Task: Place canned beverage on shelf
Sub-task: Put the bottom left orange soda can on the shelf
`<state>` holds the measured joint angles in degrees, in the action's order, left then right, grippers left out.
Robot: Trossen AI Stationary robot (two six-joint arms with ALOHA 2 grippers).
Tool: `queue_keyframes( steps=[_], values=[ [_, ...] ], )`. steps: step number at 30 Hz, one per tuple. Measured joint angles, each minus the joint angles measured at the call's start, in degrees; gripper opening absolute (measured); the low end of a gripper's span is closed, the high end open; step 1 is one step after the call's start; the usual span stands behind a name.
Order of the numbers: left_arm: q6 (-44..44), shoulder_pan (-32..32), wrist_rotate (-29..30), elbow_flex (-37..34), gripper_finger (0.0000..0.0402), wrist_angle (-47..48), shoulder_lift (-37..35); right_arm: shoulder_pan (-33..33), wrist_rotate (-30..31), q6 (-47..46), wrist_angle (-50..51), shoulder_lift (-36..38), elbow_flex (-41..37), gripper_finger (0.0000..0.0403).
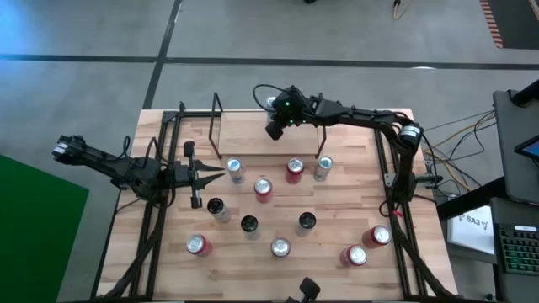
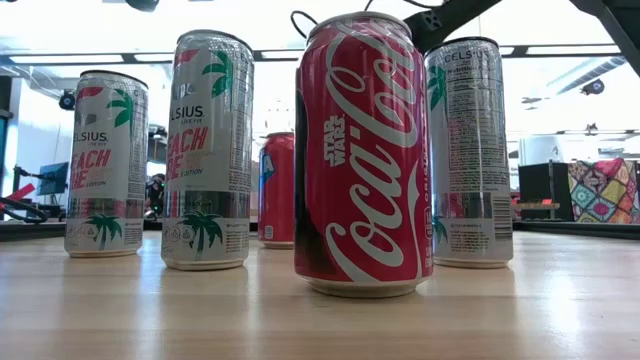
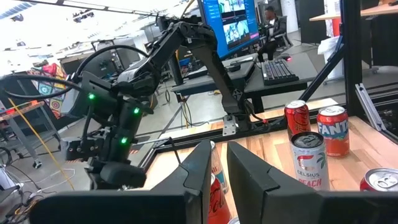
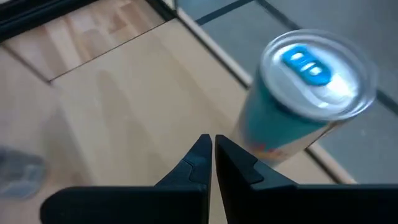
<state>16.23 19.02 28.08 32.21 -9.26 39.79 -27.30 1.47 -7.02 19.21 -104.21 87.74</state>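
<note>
Nearest the table's front edge, at about six o'clock in the overhead view, stand loose cans on the light wooden table (image 1: 354,215): a silver-topped can (image 1: 280,247) at the middle, a red can (image 1: 198,245) toward seven o'clock, and two red cans (image 1: 367,245) toward five o'clock; at table height a tall red Coca-Cola can (image 2: 362,155) fills the foreground, with palm-printed white Celsius cans (image 2: 208,150) standing behind it; farther in, at nine o'clock, the left gripper (image 1: 215,176) hangs high over the boards, its dark fingers (image 3: 202,168) nearly together with only a narrow gap and nothing between them; farther back, a row of cans stands across the table's middle, a red-topped one (image 1: 294,170) among them; at the far edge, around twelve o'clock, is the narrow black wire shelf with a pale wooden floor (image 1: 253,135), and the right gripper (image 1: 275,129) hovers over it, its fingers (image 4: 198,158) closed tip to tip on nothing; just beside them a teal can with a silver lid and blue tab (image 4: 305,99) stands apart from the fingertips on the wooden floor near its far edge.
</note>
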Motion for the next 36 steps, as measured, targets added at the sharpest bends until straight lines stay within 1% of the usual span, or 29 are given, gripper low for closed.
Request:
queue_keyframes(
  steps=[2, 4, 10, 15, 17, 19, 23, 26, 28, 30, 33, 36],
  values=[
    [0.0, -0.01, 0.0, 0.0, 0.0037, 0.08, 0.0, 0.82, -1.3, -1.24, 3.15, 0.85, 0.0, 0.0012],
    [0.0, -0.02, 0.0, 0.0, 0.0037, 0.07, 0.0, 2.26, -1.37, -2.25, 6.87, 1.96, 0.0, 0.0012],
    [-0.4, 0.0, -0.03, 0.0, 0.0037, -0.69, 0.45, 8.67, -1.34, -3.5, 17.11, 7.71, 0.0, 0.0012],
    [-1.66, 0.01, -0.11, 0.02, 0.0037, -4.71, 2.79, 15.28, 1.92, -3.44, 18.65, 13.63, 0.0, 0.0012],
    [-3.92, 0.11, -0.13, 0.02, 0.0037, -7.3, 4.37, 18.19, 2.7, -3.44, 19.02, 16.11, -0.02, 0.0012],
    [-6.9, 0.51, -0.43, 0.02, 0.0037, -9.64, 6.43, 21.81, 5.61, -3.44, 19.43, 18.31, -0.62, 0.0012],
    [-10.36, 2.29, -0.8, 0.14, 0.0037, -12.81, 11.23, 29.98, 13.58, -4.01, 19.41, 22.25, -3.68, 0.0012],
    [-11.76, 4.06, -0.79, 2.52, 0.0037, -12.61, 13.87, 35.4, 17.01, -6.37, 18.86, 24.96, -6.71, 0.0012],
    [-11.84, 5.33, -0.79, 4.85, 0.0037, -11.1, 15.4, 38.6, 18.71, -7.57, 17.3, 26.38, -9.0, 0.0012],
    [-11.89, 6.36, -0.76, 7.81, 0.0037, -7.59, 17.07, 41.6, 19.53, -8.39, 15.13, 27.5, -11.35, 0.0012],
    [-13.22, 7.66, -0.73, 12.62, 0.0037, -1.21, 19.46, 45.45, 19.55, -9.68, 12.16, 28.77, -14.06, 0.0012],
    [-14.94, 8.67, -0.68, 16.5, 0.0037, 4.28, 22.14, 48.87, 19.58, -10.71, 11.27, 29.24, -15.2, 0.0012]
  ],
)
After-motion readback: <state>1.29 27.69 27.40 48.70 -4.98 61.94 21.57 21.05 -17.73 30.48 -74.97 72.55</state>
